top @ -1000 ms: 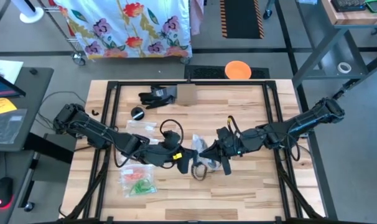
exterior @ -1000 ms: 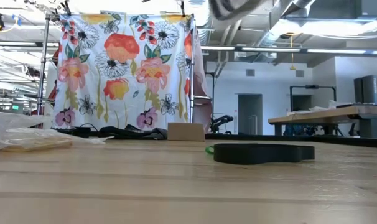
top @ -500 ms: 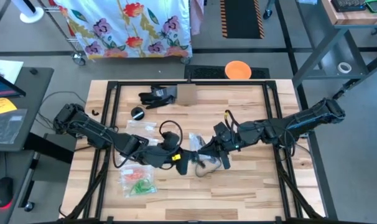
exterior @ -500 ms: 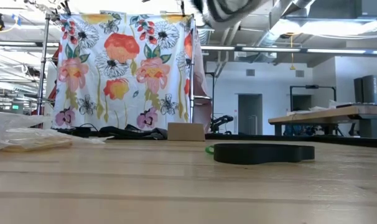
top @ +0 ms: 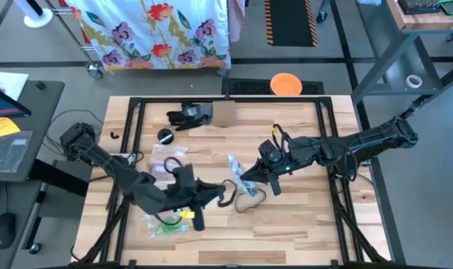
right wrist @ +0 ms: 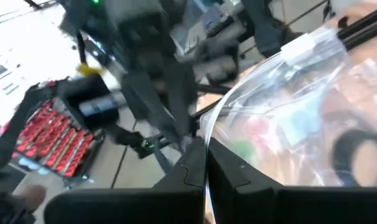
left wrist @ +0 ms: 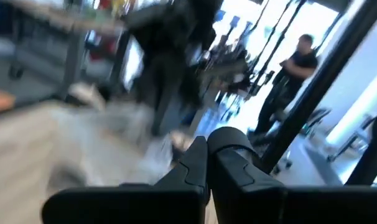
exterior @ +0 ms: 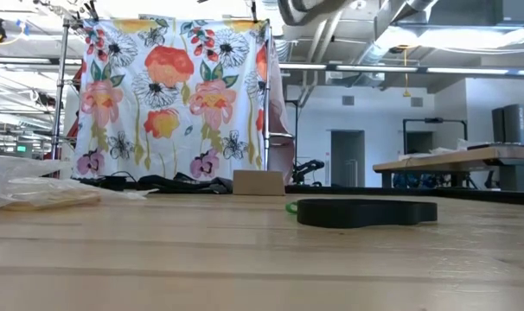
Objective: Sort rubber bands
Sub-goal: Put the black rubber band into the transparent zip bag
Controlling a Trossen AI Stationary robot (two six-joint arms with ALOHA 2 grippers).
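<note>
The right gripper (top: 245,174) is hovering over the middle of the table (top: 301,224), its fingers pinched closed on the edge of a clear bag (right wrist: 288,106), apparently holding it up so bands can be reached or dropped in; the left gripper (top: 225,196) is closed beside it, seemingly holding a dark rubber band; the rubber bands (top: 167,220), red and green, are lying in a second bag (top: 161,226) near the table's front-left corner.

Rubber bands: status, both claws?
Left claw shut on dark band. Right claw shut on bag; bands inside it.
</note>
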